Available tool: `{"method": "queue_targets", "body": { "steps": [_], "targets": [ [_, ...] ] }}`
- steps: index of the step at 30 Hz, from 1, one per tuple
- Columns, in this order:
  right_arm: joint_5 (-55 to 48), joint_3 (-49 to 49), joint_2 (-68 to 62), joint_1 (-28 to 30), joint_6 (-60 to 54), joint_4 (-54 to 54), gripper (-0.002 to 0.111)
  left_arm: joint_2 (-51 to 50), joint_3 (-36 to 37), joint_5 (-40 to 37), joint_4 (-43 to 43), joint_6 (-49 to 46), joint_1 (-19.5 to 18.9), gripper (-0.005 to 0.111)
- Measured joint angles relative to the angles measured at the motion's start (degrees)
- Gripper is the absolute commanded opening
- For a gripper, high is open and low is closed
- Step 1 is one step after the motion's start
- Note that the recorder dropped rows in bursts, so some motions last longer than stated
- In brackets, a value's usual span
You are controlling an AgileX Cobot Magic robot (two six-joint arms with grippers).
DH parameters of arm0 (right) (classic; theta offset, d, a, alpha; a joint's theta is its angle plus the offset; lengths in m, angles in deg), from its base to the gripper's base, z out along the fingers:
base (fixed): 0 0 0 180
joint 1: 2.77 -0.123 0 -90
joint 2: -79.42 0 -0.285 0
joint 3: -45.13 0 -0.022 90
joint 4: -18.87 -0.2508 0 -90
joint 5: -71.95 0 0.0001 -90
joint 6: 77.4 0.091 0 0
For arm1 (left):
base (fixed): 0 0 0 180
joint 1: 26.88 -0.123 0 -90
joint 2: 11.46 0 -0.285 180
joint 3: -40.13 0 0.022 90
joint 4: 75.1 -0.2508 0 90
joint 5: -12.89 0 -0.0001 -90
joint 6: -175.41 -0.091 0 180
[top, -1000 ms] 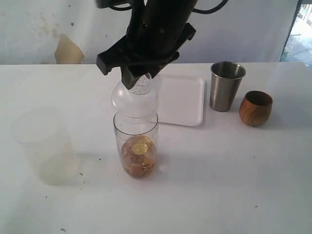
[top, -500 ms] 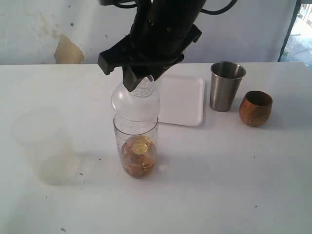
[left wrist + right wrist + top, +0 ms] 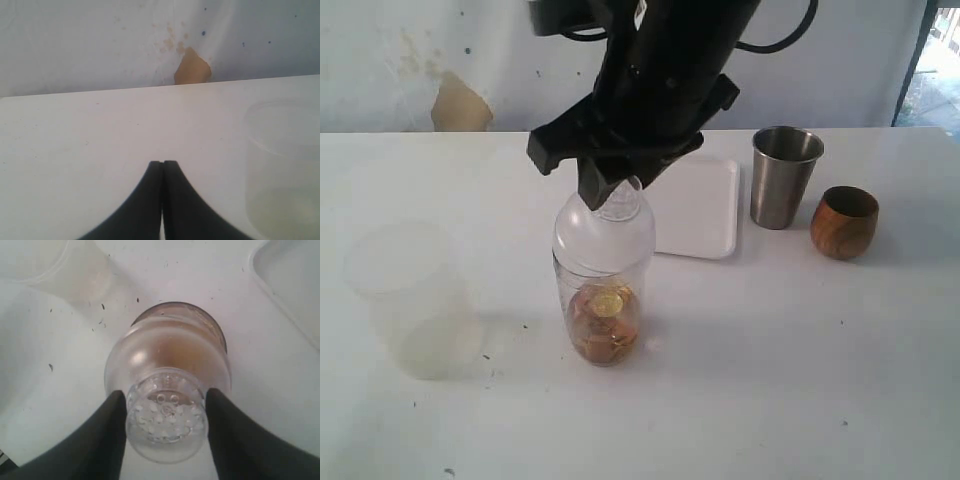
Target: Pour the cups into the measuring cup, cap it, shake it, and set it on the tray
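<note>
Roughly: my right hand (image 3: 617, 190) gripped the cap (image 3: 603, 225) by its neck, directly above the upright measuring cup (image 3: 605, 310) on the surface (image 3: 770, 350), axes aligned. Tray (image 3: 705, 215) lay at the cup's 1 o'clock. My left hand (image 3: 162, 200) was closed, empty, farther off.

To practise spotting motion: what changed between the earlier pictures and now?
The right gripper, gripping the lid by its neck, shifted it slightly above the tall clear cup. That cup, the steel tumbler, wooden cup, tray and frosted cup stayed put.
</note>
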Motion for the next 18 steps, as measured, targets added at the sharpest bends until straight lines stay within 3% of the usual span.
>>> {"method": "queue_targets", "body": {
  "steps": [18],
  "targets": [
    [4.2, 0.0, 0.0, 0.0, 0.0, 0.7, 0.000, 0.0, 0.0, 0.0, 0.0, 0.0, 0.0, 0.000]
  ]
}}
